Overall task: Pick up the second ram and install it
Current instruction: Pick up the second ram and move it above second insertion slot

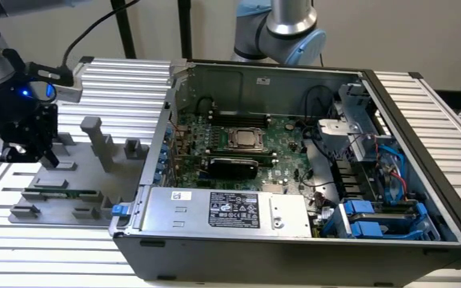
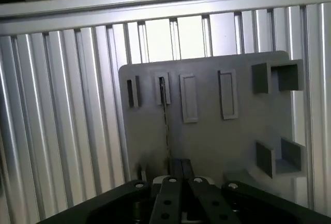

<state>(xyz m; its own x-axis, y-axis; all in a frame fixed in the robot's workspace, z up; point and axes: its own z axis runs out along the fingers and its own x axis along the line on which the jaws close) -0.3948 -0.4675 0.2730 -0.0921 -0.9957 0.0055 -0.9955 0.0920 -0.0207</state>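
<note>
The second ram lies in the lower left of the exterior view. It is seated in the gray fixture plate with its long axis running across the frame, between small gray blocks. In the wrist view the second ram appears edge-on as a thin dark line. It runs from a slotted block on the plate toward the fingers and ends just short of them, slightly off their centre line.

The fingers are drawn close together at a narrow setting, with nothing clamped between them. In the exterior view the gripper hangs at the left edge of the frame, above the plate and apart from the ram.

A tall gray post stands on the plate toward the exterior view's right of the gripper. The plate rests on a ribbed aluminium table. The open computer case fills the centre and right of the frame, and the motherboard is visible inside it.
</note>
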